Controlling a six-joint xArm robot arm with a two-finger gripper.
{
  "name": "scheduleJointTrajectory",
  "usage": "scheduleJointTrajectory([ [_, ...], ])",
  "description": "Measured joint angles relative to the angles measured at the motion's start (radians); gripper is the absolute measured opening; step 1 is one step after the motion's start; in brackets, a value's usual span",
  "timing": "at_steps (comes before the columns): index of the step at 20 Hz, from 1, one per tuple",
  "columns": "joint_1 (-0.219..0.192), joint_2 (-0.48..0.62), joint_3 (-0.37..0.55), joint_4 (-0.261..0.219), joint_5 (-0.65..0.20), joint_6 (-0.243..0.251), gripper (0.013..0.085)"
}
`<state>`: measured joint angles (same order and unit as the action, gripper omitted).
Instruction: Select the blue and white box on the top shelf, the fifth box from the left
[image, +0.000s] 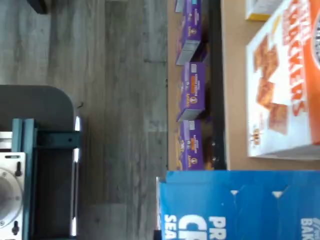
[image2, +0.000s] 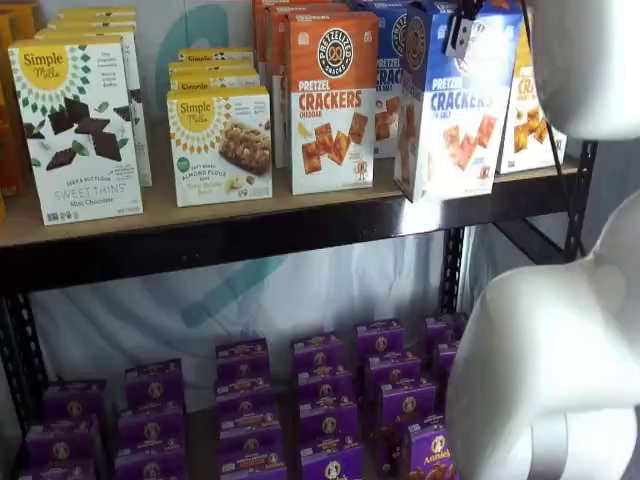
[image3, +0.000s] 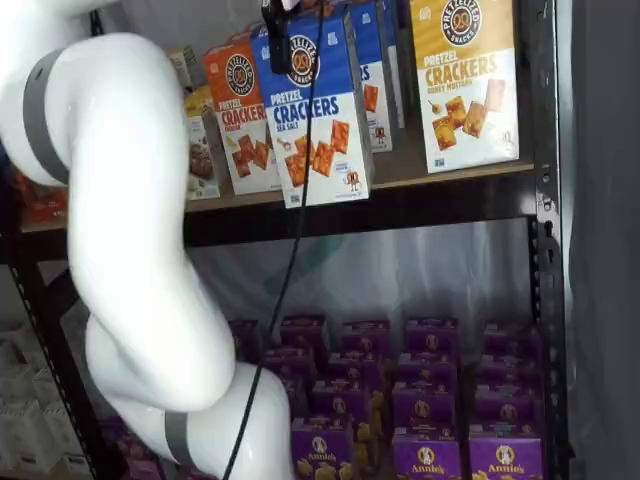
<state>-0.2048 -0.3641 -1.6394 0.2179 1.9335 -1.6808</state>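
The blue and white box stands pulled forward at the front edge of the top shelf, slightly ahead of its neighbours and overhanging the rail in both shelf views. My gripper comes down from above, and a black finger lies against the box's upper front face; it is shut on the box's top. In the wrist view the box's blue top flaps fill the near corner.
An orange-and-white cracker box stands just left of the blue one, and a yellow-and-white one to its right. Small purple boxes fill the lower level. The white arm crosses in front of the shelves.
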Motion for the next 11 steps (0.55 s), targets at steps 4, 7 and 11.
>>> scheduleJointTrajectory([
  [4,-0.009,-0.046,0.047,-0.008,0.013,-0.012,0.0570],
  [7,-0.019,-0.075,0.080,-0.015,0.019,-0.025,0.0570],
  [11,-0.030,-0.109,0.124,-0.024,0.017,-0.041,0.0570],
])
